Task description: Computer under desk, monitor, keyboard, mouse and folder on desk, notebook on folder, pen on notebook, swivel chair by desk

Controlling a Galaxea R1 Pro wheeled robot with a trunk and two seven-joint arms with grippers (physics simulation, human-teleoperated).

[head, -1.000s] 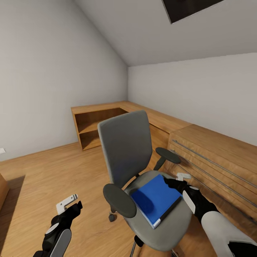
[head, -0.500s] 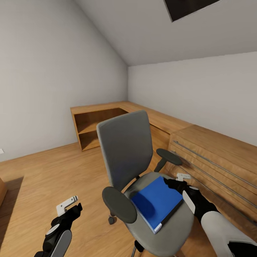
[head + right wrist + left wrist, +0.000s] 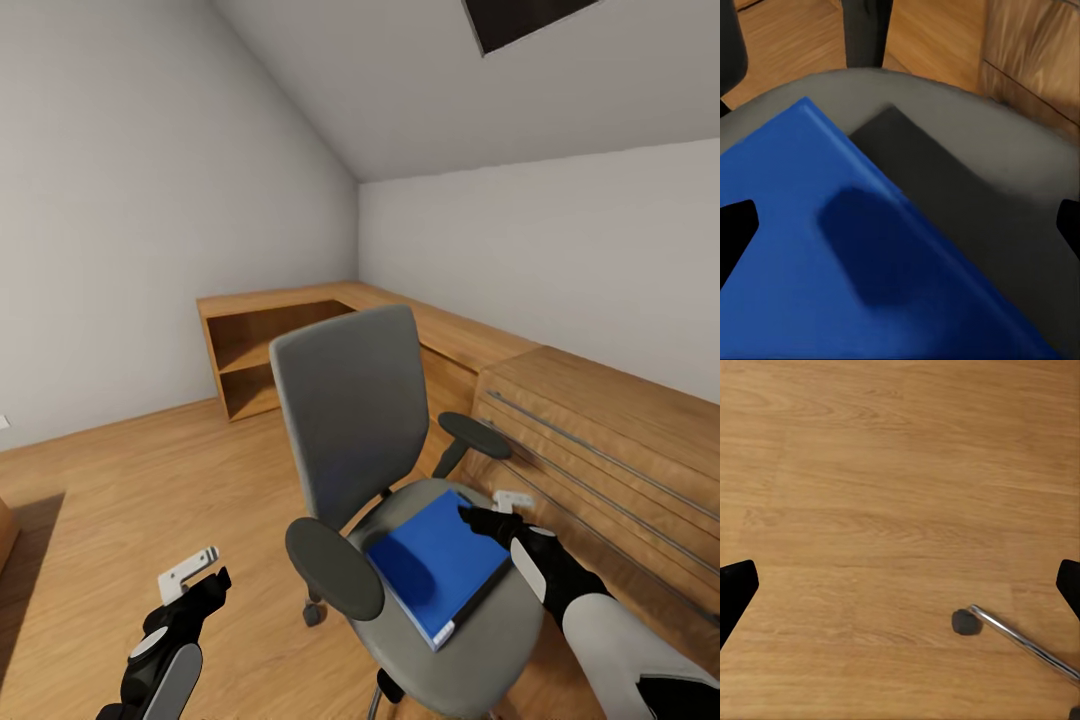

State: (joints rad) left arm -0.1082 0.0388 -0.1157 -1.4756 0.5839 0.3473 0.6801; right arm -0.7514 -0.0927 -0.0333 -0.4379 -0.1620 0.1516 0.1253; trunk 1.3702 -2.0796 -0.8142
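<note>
Attic bedroom scene centred on the swivel chair (image 3: 400, 480), which stands on the plank floor (image 3: 130, 480) just beside a light-wood drawer chest (image 3: 610, 440) with bar handles. The blue folder (image 3: 437, 565) lies flat on the grey seat, between the two black armrests, its white page edge toward the seat's front. The right gripper (image 3: 487, 512) hovers over the folder's corner nearest the chest; in the right wrist view its dark fingertips (image 3: 736, 225) sit far apart at the frame edges with folder and seat between them, so the jaws are spread wide and grasp nothing. The left gripper (image 3: 195, 572) hangs over bare floor on the chair's far side from the chest; in the left wrist view its jaws are likewise wide apart and empty, above a chair caster (image 3: 964, 622) and a metal base spoke.
</note>
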